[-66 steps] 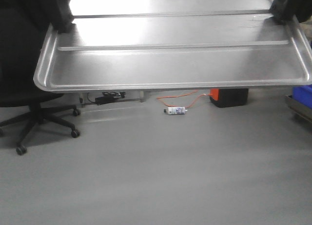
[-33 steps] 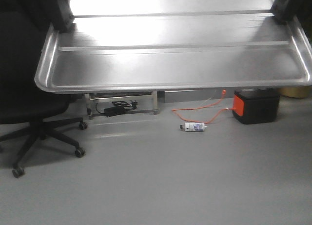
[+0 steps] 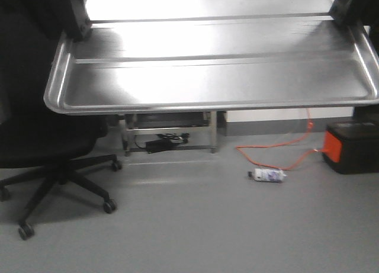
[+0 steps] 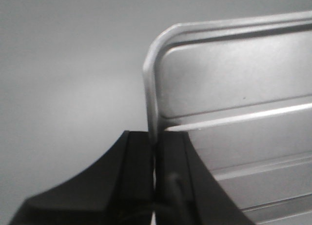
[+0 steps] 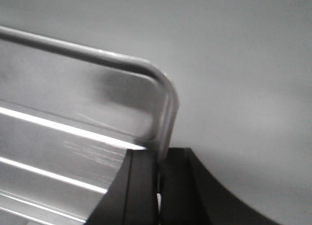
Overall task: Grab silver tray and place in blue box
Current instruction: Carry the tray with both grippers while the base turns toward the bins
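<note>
The silver tray (image 3: 213,71) hangs in the air across the top of the front view, shiny, with two long ribs on its floor. My left gripper (image 3: 77,21) is shut on its left rim and my right gripper (image 3: 343,9) is shut on its right rim. In the left wrist view the black left gripper (image 4: 156,139) clamps the tray's rim (image 4: 151,98) near a rounded corner. The right wrist view shows the right gripper (image 5: 161,154) pinching the opposite rim (image 5: 168,112). The blue box is out of view.
Below the tray lies grey floor. A black office chair (image 3: 53,160) stands at the left. A low metal frame (image 3: 169,131) with a black adapter sits by the wall. An orange cable (image 3: 284,148) runs to a black-and-orange box (image 3: 349,145); a small bottle (image 3: 267,176) lies nearby.
The floor scene has slid to the right and downward in the front view, so the base has turned left. The tray stays held the same way by both grippers.
</note>
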Available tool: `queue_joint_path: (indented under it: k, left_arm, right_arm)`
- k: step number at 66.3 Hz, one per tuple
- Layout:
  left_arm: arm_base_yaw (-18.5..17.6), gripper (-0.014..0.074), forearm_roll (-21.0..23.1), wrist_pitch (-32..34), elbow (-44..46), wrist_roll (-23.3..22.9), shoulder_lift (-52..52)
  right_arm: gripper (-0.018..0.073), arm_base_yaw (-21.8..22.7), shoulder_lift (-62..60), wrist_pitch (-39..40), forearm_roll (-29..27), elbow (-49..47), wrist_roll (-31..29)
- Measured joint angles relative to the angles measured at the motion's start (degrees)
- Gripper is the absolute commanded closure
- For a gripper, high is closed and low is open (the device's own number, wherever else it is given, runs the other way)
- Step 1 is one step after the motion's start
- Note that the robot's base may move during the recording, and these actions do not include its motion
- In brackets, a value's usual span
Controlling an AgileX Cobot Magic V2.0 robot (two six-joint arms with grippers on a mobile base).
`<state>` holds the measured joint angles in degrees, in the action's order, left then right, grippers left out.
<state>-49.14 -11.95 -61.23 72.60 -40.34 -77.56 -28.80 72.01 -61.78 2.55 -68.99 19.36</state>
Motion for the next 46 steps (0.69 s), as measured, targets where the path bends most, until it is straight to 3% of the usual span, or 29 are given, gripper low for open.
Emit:
queue_joint_path:
  k: [46]
  left_arm:
    - [0.0,0.0701,0.0,0.0,0.0,0.0,0.0]
  right_arm:
    - [0.05,0.0,0.0,0.0,0.08,0.0,0.0]
